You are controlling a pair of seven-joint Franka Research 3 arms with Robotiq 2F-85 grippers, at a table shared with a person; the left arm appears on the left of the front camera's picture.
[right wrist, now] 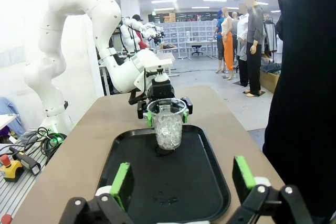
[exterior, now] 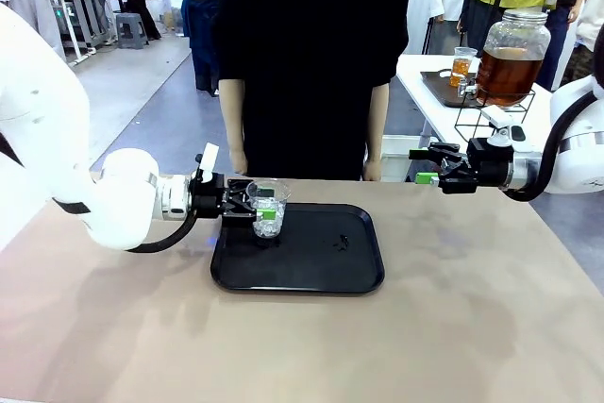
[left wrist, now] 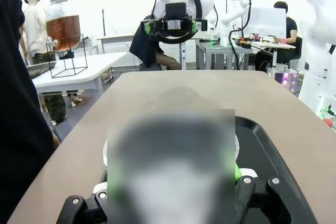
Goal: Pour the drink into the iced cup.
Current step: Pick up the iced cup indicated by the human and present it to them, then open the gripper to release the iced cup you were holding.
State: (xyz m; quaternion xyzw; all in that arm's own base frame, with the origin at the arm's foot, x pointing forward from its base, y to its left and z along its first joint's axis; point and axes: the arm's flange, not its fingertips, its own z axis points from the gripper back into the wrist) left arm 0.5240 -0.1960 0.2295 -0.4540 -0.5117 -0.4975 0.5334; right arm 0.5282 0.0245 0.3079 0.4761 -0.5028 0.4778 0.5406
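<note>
Drink (exterior: 505, 77), amber-brown, sits in a lidded glass dispenser jar (exterior: 514, 37) on a side table, well beyond the far right corner of the black tray (exterior: 321, 271). The right gripper (exterior: 422, 165) hovers off that same corner of the tray, clear of it, with its jaws spread wide and nothing between them. At the tray's far left corner the left gripper (exterior: 257, 205) has its jaws clamped on the sides of the iced cup (exterior: 268, 216). That cup is held upright just above the tray, with ice inside.
</note>
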